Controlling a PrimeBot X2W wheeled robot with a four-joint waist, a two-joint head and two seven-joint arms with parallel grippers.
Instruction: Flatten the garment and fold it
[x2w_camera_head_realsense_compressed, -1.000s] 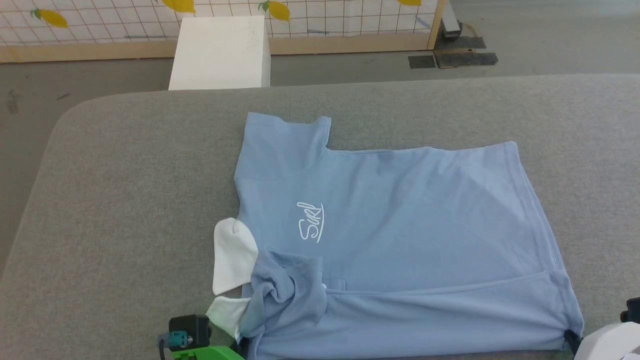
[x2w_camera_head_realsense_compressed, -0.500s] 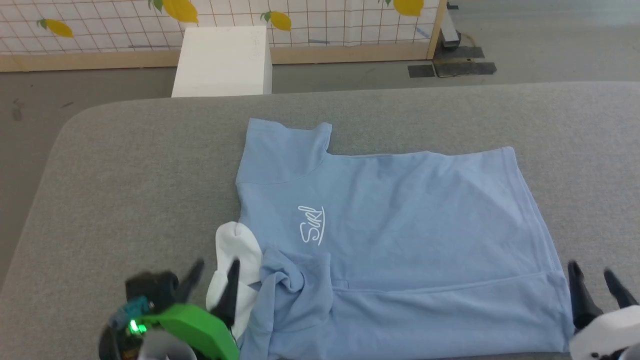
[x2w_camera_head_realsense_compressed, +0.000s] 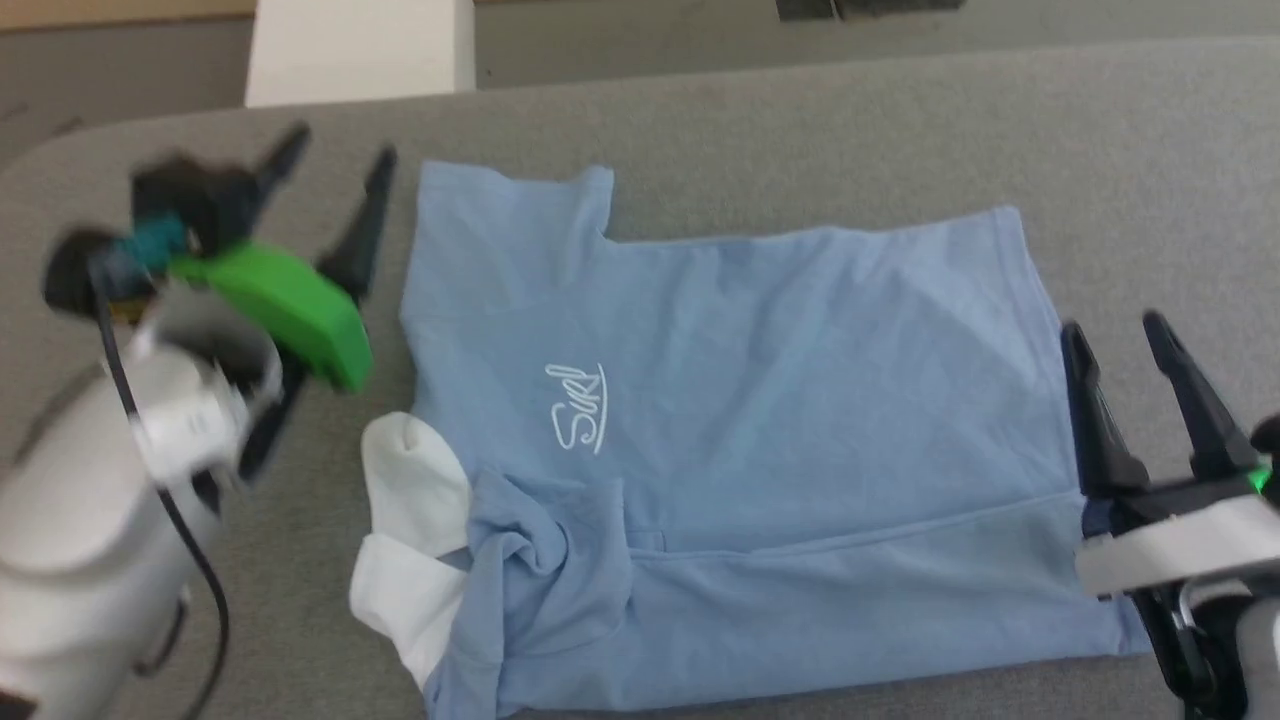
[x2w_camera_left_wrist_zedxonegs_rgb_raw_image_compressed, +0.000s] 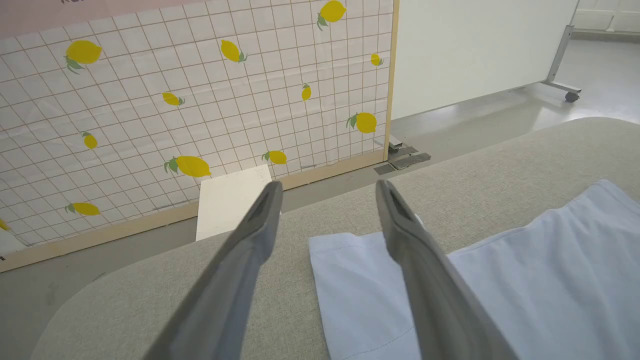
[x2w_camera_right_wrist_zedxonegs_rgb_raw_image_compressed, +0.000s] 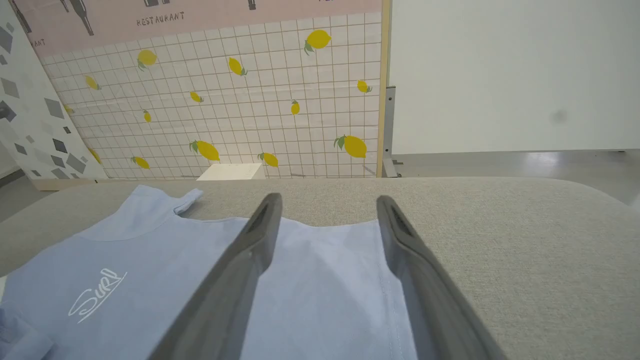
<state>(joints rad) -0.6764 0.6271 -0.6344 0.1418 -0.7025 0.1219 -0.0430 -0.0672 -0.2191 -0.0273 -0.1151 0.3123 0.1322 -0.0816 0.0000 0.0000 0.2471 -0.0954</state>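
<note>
The shirt (x2w_camera_head_realsense_compressed: 780, 430) is spread on the grey padded surface (x2w_camera_head_realsense_compressed: 800, 110), with a strip along its near side folded over and the white collar (x2w_camera_head_realsense_compressed: 415, 490) bunched at the left. The left gripper (x2w_camera_head_realsense_compressed: 340, 148) is held open beside the far sleeve (x2w_camera_head_realsense_compressed: 510, 240), gripping nothing. The right gripper (x2w_camera_head_realsense_compressed: 1113, 326) is held open at the hem (x2w_camera_head_realsense_compressed: 1035, 330), likewise empty.
</note>
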